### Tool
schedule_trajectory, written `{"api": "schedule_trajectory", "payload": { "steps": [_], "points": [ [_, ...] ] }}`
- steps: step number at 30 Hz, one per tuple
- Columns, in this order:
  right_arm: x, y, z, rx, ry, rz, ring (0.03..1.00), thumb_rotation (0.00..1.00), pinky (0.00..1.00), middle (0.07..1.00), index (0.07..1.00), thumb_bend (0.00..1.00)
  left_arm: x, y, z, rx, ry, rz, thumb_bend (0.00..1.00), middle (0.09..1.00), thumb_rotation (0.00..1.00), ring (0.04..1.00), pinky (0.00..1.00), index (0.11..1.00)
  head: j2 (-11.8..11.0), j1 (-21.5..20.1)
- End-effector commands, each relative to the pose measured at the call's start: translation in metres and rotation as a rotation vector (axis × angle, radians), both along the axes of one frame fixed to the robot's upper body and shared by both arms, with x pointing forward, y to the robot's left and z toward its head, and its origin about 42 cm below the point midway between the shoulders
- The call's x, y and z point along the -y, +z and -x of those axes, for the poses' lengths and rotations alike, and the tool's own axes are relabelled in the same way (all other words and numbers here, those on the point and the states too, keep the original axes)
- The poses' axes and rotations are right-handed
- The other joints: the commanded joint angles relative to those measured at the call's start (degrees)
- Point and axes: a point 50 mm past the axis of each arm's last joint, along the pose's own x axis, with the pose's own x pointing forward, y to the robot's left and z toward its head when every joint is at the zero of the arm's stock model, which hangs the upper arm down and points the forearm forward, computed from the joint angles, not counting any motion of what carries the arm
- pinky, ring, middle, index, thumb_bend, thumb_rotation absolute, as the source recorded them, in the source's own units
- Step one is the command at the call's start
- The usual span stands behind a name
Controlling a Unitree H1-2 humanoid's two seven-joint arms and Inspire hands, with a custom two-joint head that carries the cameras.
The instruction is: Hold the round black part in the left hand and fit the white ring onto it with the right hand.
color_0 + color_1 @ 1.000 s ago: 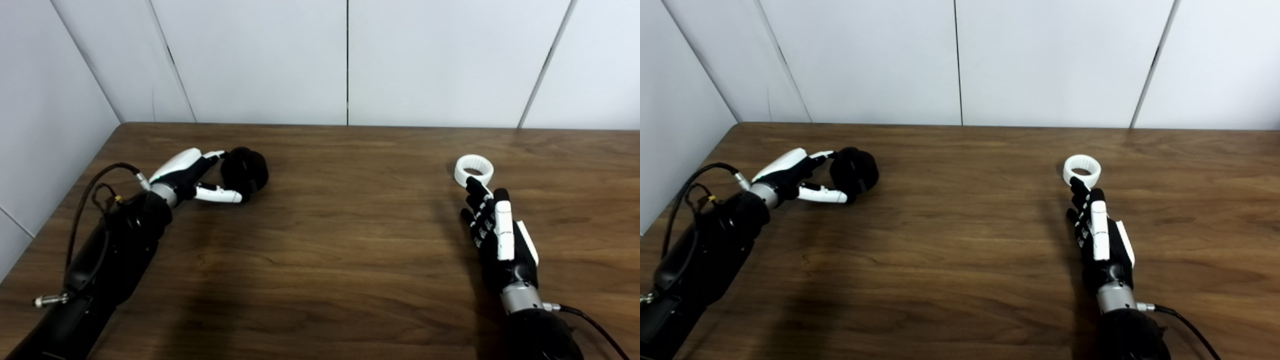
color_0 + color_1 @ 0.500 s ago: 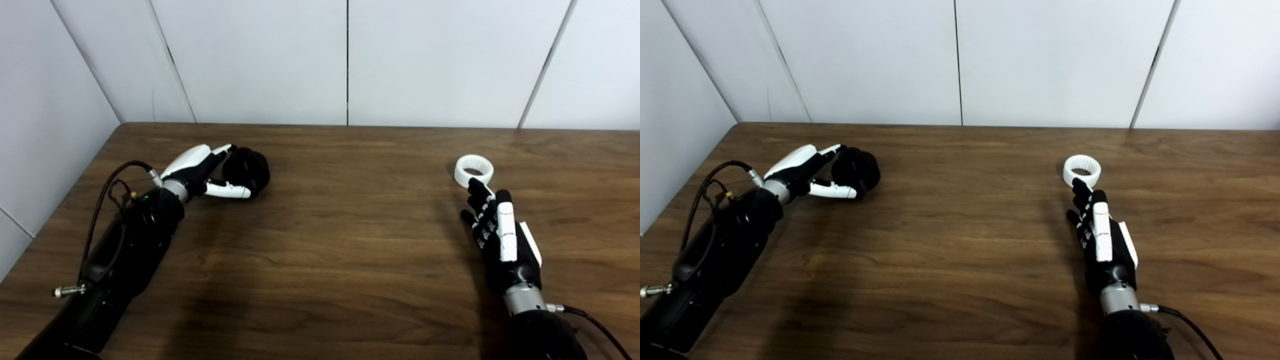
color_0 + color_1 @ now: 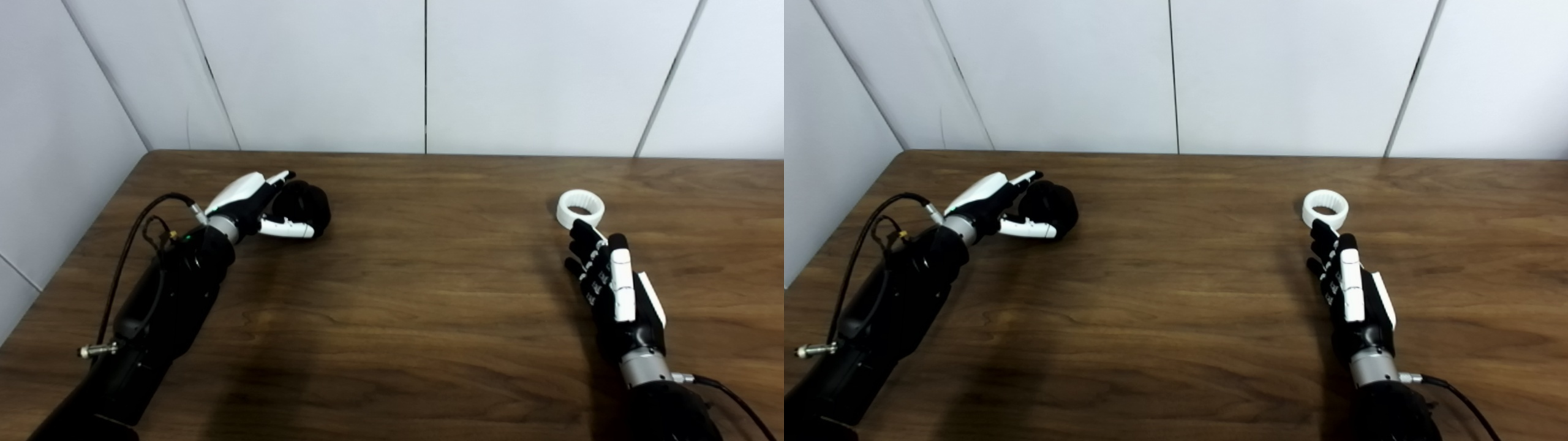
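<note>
The left hand [image 3: 257, 205] has slid further around the black part [image 3: 303, 205], fingers loosely cupping it (grip unclear); the right hand [image 3: 609, 278], open, stays below the white ring [image 3: 580, 207]. Brown wooden table [image 3: 416, 288], white panelled walls [image 3: 318, 67].

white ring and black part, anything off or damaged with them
Nothing stands out. The white ring lies flat and whole on the table by the right hand; the left hand cups the black part.

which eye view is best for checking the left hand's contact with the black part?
Marginally the left eye view: the left hand and round black part sit further from the frame edge. The right eye view shows the same fingers around the part. Neither shows the contact side, so the grip is unclear.
</note>
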Motion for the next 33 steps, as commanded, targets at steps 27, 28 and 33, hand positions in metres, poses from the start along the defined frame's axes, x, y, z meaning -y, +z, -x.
{"api": "schedule_trajectory", "payload": {
  "steps": [27, 28, 33],
  "points": [
    [0.0065, 0.0163, -0.0010, 0.101, -0.006, -0.018, 0.956, 0.97, 1.00, 0.886, 0.863, 0.61, 0.0062, 0.0296, -0.0129, 0.072, -0.008, -0.020, 1.00, 1.000, 0.47, 1.000, 0.86, 0.827, 0.7, 0.6],
    [0.0067, 0.0160, -0.0011, 0.101, -0.005, -0.018, 0.957, 0.97, 1.00, 0.887, 0.864, 0.61, 0.0063, 0.0297, -0.0127, 0.073, -0.008, -0.022, 1.00, 1.000, 0.47, 1.000, 0.86, 0.823, 0.7, 0.6],
    [0.0070, 0.0153, -0.0008, 0.097, -0.007, -0.009, 0.951, 0.97, 1.00, 0.882, 0.862, 0.61, 0.0072, 0.0299, -0.0107, 0.086, -0.010, -0.017, 0.98, 1.000, 0.46, 1.000, 0.86, 0.806, 0.8, 0.7]
  ]
}}
